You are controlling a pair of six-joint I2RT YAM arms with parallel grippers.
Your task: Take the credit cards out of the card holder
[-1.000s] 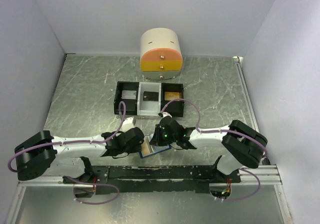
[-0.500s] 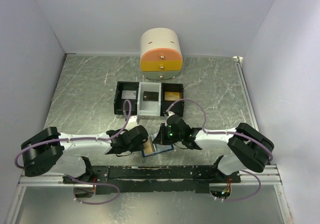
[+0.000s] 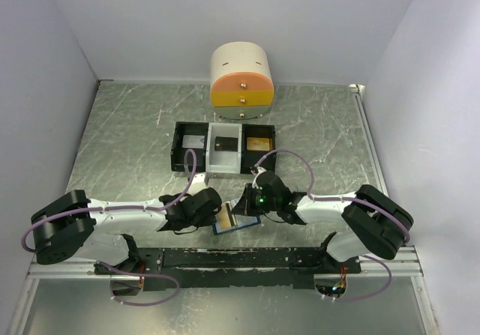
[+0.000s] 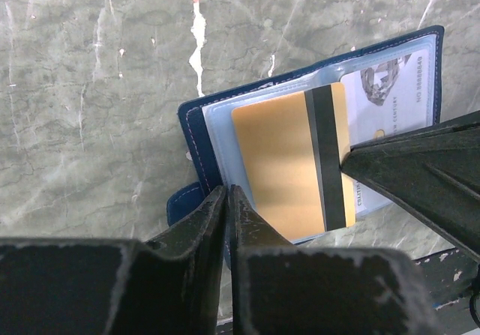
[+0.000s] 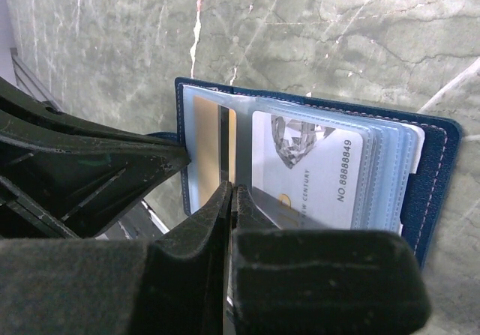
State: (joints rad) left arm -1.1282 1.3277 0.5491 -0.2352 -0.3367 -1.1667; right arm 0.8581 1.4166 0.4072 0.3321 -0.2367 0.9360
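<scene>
The card holder (image 4: 193, 129) lies open near the table's front edge, dark blue at the rim, light blue inside. A tan-gold credit card (image 4: 277, 163) with a black stripe sticks partly out of a clear sleeve. A white credit card (image 5: 319, 171) with a diamond picture sits in the sleeve beside it. My left gripper (image 4: 226, 194) is shut on the holder's near left edge. From the other side, my right gripper (image 5: 232, 189) is shut on the tan-gold card's edge by the stripe. In the top view both grippers (image 3: 218, 216) (image 3: 244, 204) meet over the holder (image 3: 241, 225).
A black-and-white three-compartment tray (image 3: 180, 157) stands behind the holder, with a tan card (image 3: 259, 142) in its right compartment. A round cream, orange and yellow drawer unit (image 3: 241, 84) stands at the back. The black base rail (image 3: 240, 257) runs just in front of the holder.
The right gripper has closed on the tan-gold card. The left jaws have narrowed on the holder's edge. Both wrists and the holder have shifted slightly right.
</scene>
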